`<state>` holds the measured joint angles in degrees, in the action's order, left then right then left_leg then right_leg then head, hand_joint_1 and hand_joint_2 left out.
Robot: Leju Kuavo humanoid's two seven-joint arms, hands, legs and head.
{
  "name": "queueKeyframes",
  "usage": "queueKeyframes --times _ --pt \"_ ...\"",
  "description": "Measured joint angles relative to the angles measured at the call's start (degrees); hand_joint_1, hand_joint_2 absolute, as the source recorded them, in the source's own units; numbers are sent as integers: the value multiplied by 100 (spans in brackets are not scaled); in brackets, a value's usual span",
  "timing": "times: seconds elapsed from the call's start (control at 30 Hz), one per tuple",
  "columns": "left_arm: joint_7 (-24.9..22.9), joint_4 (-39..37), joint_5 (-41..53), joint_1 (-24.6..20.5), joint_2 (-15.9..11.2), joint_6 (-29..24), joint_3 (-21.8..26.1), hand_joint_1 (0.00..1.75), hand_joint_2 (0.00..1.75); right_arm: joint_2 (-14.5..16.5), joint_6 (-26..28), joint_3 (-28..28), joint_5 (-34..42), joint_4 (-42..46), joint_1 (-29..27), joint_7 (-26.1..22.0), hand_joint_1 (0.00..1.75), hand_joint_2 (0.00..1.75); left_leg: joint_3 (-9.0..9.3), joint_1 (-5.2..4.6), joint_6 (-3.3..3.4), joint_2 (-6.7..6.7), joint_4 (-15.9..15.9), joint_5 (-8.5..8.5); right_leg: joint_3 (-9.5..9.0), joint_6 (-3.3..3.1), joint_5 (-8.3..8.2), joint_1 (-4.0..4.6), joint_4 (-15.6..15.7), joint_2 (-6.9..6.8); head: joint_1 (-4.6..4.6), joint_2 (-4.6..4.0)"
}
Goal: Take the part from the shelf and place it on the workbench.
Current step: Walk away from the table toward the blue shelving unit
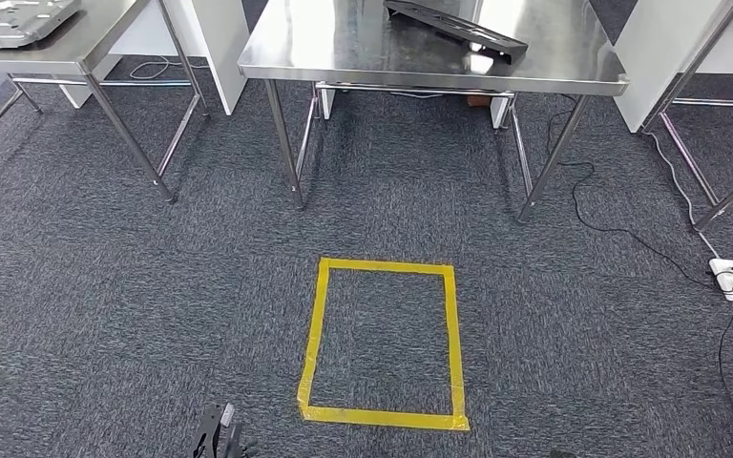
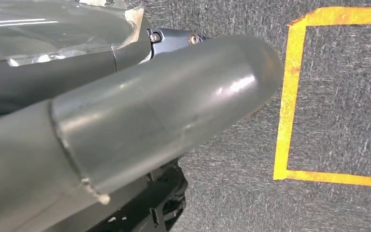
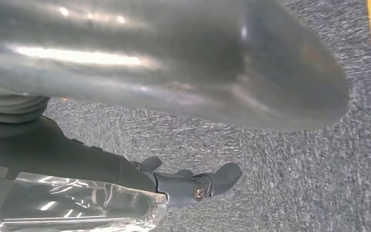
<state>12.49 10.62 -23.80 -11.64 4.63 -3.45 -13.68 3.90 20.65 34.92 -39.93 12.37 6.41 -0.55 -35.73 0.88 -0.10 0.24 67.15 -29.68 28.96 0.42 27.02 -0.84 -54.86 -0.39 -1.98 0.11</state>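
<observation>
A long black part lies at an angle on the steel workbench straight ahead, at the far side of the floor. Both my arms hang low, well short of it. My left hand shows at the bottom edge of the head view, and in the left wrist view its thick grey thumb and dark fingers hold nothing over the carpet. My right hand's thumb and dark fingers hang apart over the carpet, also holding nothing.
A yellow tape rectangle marks the grey carpet just ahead of me. A second steel table at the left carries a grey metal plate. Another table's legs, a black cable and a white power strip are at the right.
</observation>
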Motion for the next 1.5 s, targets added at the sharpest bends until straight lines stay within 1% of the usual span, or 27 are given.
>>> queueKeyframes --times 0.07,0.1,0.13,0.2,0.27,0.3,0.37,0.4,0.43,0.47,0.53,0.57,0.6,0.63,0.7,0.77,0.8,0.9,1.17,1.23,1.27,1.33,1.37,1.4,1.43,1.47,1.5 --pt "1 0 0 -4 -5 0 1 0 0 6 0 1 0 -3 2 0 0 0 522 -14 68 -13 -781 169 46 28 -15 11 -48 -2 5 0" --pt "1 0 0 -4 -9 1 1 0 0 8 0 1 0 -3 8 0 0 0 651 -29 100 -19 -1001 188 64 51 -28 18 -64 -3 5 0" --pt "1 0 0 -4 -13 1 1 0 0 10 0 1 0 -4 13 0 0 0 685 -46 123 -21 -1086 173 83 83 -47 21 -70 -5 5 0" --pt "1 0 0 -4 -15 1 1 0 0 10 0 1 0 -4 17 0 0 0 646 -50 183 -16 -1131 226 115 154 -79 24 -73 -5 2 0" --pt "2 0 0 -10 -11 1 1 0 0 11 0 1 0 -7 15 0 0 0 604 -26 273 0 -1191 309 246 171 69 25 -289 5 17 0" --pt "2 0 0 -13 -7 1 0 0 0 8 0 1 0 -8 14 0 0 0 573 -16 308 8 -1211 351 382 156 240 21 -578 13 30 0" --pt "2 0 0 -11 1 2 0 0 0 -1 0 1 0 -10 11 0 0 0 485 -27 333 14 -1210 408 726 140 635 11 -1393 22 56 0" --pt "2 0 0 -8 3 2 0 0 0 -5 0 1 0 -10 6 0 0 0 447 -30 330 16 -1208 435 839 162 750 6 -1701 22 59 0" --pt "2 0 0 -6 3 2 0 0 0 -5 0 1 0 -11 0 0 0 0 415 -32 322 17 -1206 460 845 204 769 -1 -1801 22 63 0" --pt "2 0 0 -4 4 2 0 0 0 -6 0 1 0 -11 -6 0 0 0 393 -31 311 16 -1204 481 718 260 685 -13 -1636 21 66 0" --pt "2 0 0 -4 8 2 0 0 0 -9 0 1 0 -13 -5 0 0 0 369 -32 278 15 -1192 513 185 351 395 -42 -743 19 72 0" --pt "2 0 0 -5 10 2 0 0 0 -9 0 1 0 -13 1 0 0 0 357 -41 253 14 -1185 527 -56 353 273 -37 -344 27 71 0" --pt "2 0 0 -6 10 2 0 0 0 -9 0 1 0 -13 4 0 0 0 346 -51 223 14 -1171 543 -195 333 202 -29 -86 34 69 0" --pt "2 0 0 -7 11 2 0 0 0 -9 0 1 0 -14 6 0 0 0 325 -62 197 13 -1153 552 -230 295 181 -26 22 42 64 0" --pt "0 0 23 -9 9 2 -3 0 0 2 -114 -1 -37 -18 3 76 0 0 286 -69 240 6 -1124 547 -169 247 163 -25 26 50 39 0" --pt "-23 0 111 -20 7 -1 -28 0 0 25 -609 -35 -199 -29 -7 456 0 0 262 -51 310 -4 -1124 552 -137 215 156 -14 33 51 23 0" --pt "-48 0 165 -32 7 -5 -49 0 0 45 -932 -72 -309 -39 -18 700 0 0 257 -40 315 -7 -1129 574 -123 199 147 -1 31 50 22 0" --pt "-136 0 241 -73 7 -22 -118 0 0 161 -1398 -203 -497 -77 -61 1064 0 0 248 -24 283 -13 -1132 616 -117 173 129 12 13 47 22 0" --pt "-186 0 260 -124 6 -75 -157 0 0 284 -1530 -342 -570 -122 -61 1140 0 0 191 -46 261 -22 -1115 643 -112 200 122 12 -3 27 22 0" --pt "-185 1 268 -135 10 -96 -159 0 0 283 -1550 -357 -577 -122 -52 1136 0 0 213 -18 267 -42 -1208 693 -39 207 232 16 -147 15 28 0" --pt "-185 1 270 -141 14 -107 -161 0 0 285 -1562 -367 -582 -124 -50 1134 0 0 220 1 272 -58 -1249 722 72 196 372 17 -385 16 37 0" --pt "-184 1 273 -141 25 -120 -171 0 0 289 -1595 -386 -597 -130 -50 1133 0 0 184 10 275 -104 -1262 752 432 173 738 -3 -1157 23 48 0" --pt "-184 0 272 -136 29 -124 -175 0 0 290 -1614 -394 -605 -133 -54 1135 0 0 160 10 265 -135 -1259 764 591 188 864 -13 -1500 23 52 0" --pt "-185 0 270 -131 33 -127 -179 0 0 287 -1626 -402 -616 -136 -59 1139 0 0 137 14 250 -175 -1255 779 667 224 906 -26 -1671 24 52 0" --pt "-185 0 265 -128 37 -131 -180 0 0 285 -1634 -409 -625 -139 -63 1144 0 0 116 21 230 -222 -1249 796 620 280 848 -43 -1595 27 53 0" --pt "-186 0 260 -127 43 -134 -180 0 0 282 -1637 -415 -638 -140 -64 1148 0 0 96 32 205 -277 -1238 813 449 349 704 -67 -1275 53 53 0" --pt "-187 0 255 -129 51 -136 -181 0 0 280 -1637 -420 -650 -142 -63 1150 0 0 72 43 177 -335 -1214 828 209 411 540 -100 -816 124 54 0"
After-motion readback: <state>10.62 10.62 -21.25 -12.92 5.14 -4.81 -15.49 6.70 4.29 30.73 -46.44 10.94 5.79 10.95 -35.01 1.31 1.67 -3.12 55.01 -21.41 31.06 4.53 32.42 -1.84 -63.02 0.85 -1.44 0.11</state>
